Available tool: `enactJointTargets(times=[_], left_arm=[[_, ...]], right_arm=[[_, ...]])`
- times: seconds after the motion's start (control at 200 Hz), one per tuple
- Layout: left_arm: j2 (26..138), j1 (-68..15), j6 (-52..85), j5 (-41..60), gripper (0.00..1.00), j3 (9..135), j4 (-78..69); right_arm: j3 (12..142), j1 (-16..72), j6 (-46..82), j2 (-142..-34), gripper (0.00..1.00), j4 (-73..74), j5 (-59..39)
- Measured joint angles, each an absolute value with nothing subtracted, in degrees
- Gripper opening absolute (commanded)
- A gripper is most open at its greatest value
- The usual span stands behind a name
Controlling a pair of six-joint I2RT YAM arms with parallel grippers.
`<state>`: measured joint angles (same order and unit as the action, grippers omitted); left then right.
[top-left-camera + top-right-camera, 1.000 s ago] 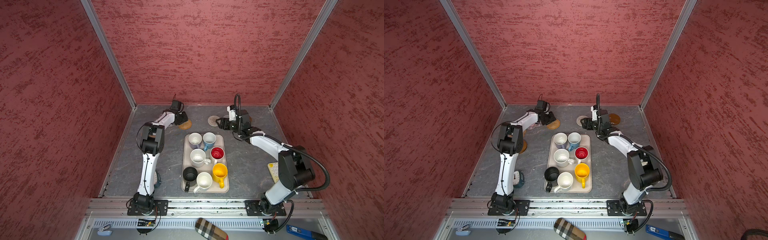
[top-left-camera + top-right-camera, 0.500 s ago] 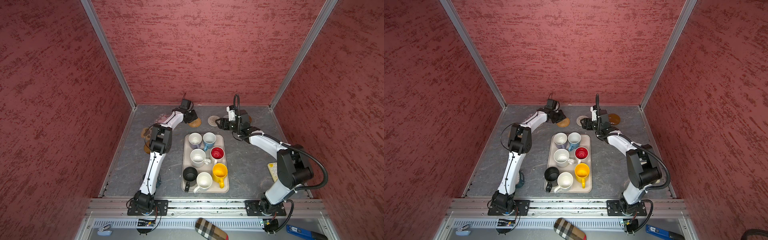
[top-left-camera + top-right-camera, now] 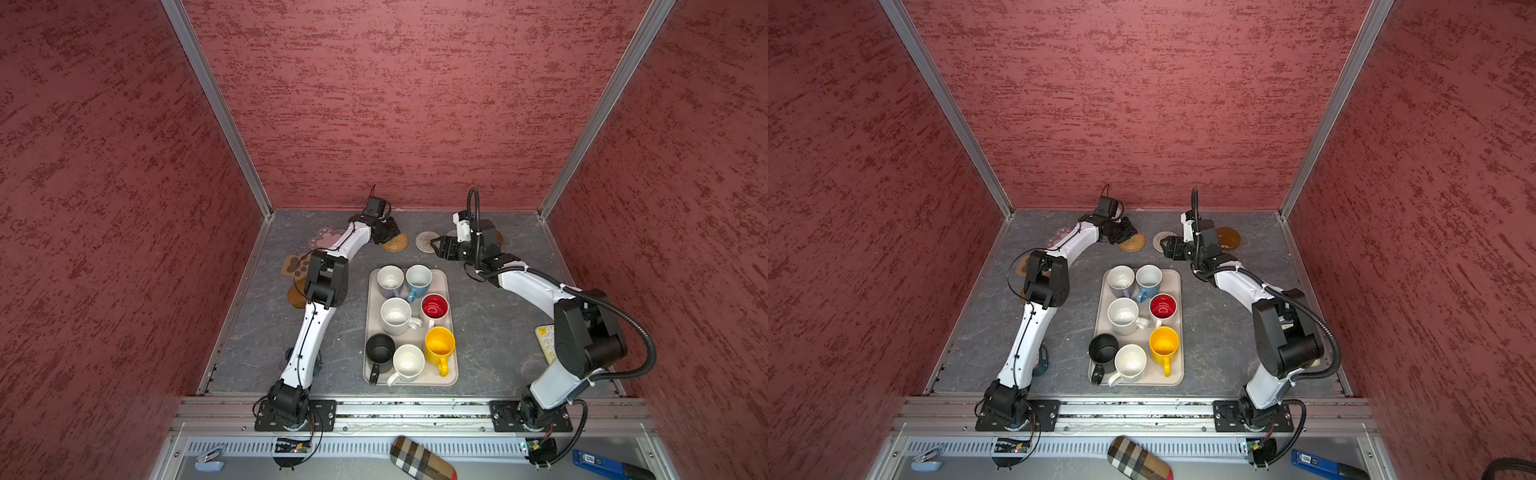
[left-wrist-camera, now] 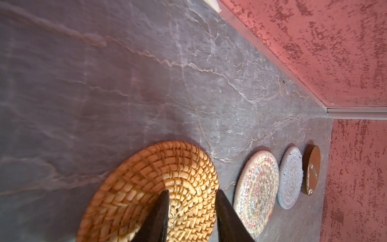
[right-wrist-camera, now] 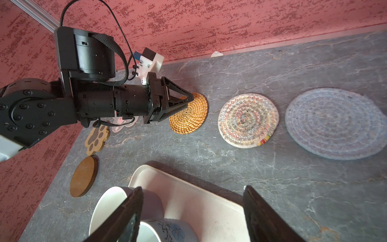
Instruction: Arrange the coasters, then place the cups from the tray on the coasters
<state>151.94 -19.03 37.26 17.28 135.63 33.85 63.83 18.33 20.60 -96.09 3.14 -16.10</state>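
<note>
**Rattan coaster slides in to join the far row**

In both top views the left gripper has swept right along the far edge of the table and brought the rattan coaster with it. It now lies just left of the whitish woven coaster. The right gripper has barely shifted and hovers just beyond the far end of the tray. The tray sits mid-table with all seven cups aboard. The pink flower coaster, paw coaster and a brown disc run down the left side.

In the left wrist view, its fingers stand partly apart with the tips down on the rattan's top and nothing pinched between them. Past it to the right come the whitish one, the grey-lavender round and the other brown disc.

In the right wrist view, that arm's fingers are spread wide and empty above the tray's far end.

The arranging looks nearly finished, and the cups look like the next job.

The table is flat, grey and veined like stone. The red textured walls close in on the left, right and far sides.
</note>
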Motion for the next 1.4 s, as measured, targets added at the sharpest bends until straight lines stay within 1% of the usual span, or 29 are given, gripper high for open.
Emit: enactJointTargets(times=[0.17,0.245,0.326,0.526,0.671,0.977,1.137,1.298,1.398], left_arm=[[151.8,-20.1,37.0,16.6,0.38,135.2,33.8],[150.9,-20.3,37.0,16.4,0.4,133.2,32.5],[149.4,-20.4,36.7,15.9,0.47,130.8,31.7],[147.7,-20.5,35.1,14.3,0.67,129.4,32.1],[147.1,-20.4,33.7,13.9,0.74,129.2,32.2],[144.9,-19.8,30.9,12.5,0.79,131.3,34.5],[139.2,-19.5,29.3,11.5,0.83,131.7,35.6],[132.2,-18.7,27.6,11.7,0.83,131.8,36.1],[128.8,-16.6,27.2,12.1,0.83,131.0,36.2]], right_arm=[[63.8,18.3,20.6,-95.9,0.76,3.2,-16.4],[63.8,18.3,20.6,-95.7,0.76,3.2,-16.4],[63.8,18.3,20.7,-95.5,0.76,3.2,-16.5],[63.8,18.3,20.8,-94.9,0.77,3.2,-17.1],[65.5,18.3,20.8,-94.9,0.78,2.0,-17.8],[69.2,18.3,20.7,-94.9,0.78,-0.3,-17.9],[69.9,18.3,20.4,-94.7,0.79,-3.0,-17.8],[70.6,18.3,19.6,-93.3,0.8,-6.0,-17.6],[70.9,18.3,19.1,-91.7,0.81,-6.9,-17.3]])
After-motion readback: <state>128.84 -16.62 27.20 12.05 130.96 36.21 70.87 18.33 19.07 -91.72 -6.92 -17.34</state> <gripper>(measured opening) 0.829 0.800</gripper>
